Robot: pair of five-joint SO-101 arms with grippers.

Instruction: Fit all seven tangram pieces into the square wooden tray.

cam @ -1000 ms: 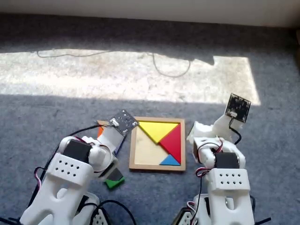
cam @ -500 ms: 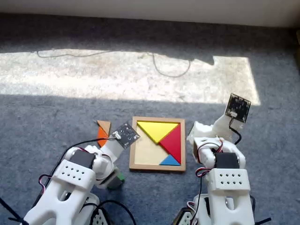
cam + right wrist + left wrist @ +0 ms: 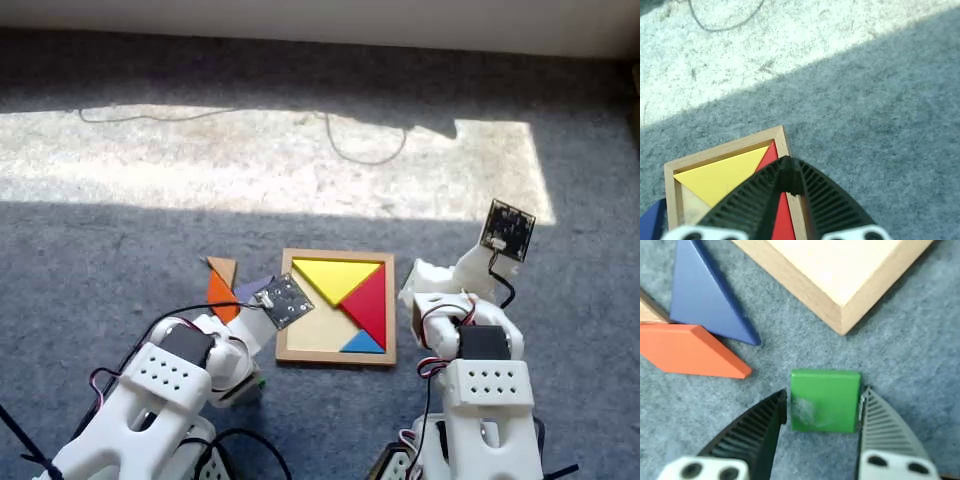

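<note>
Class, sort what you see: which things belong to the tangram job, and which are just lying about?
Job: wooden tray; yellow triangle, red triangle, light blue triangle inside; green square, orange piece, dark blue triangle, tan triangle outside.
Lying about: cable.

**Left gripper spread low, right gripper closed aloft**

The left arm leans forward and inward from its base at the near left. Its wrist is bent down, so the left gripper points at the floor from close above. Its jaws stand apart, with a dark ribbed finger on one side and a pale one on the other. The right arm sits folded over its base at the near right, wrist lifted and tilted forward. The right gripper hangs well above the floor, its two dark fingers pressed together at the tips.
</note>
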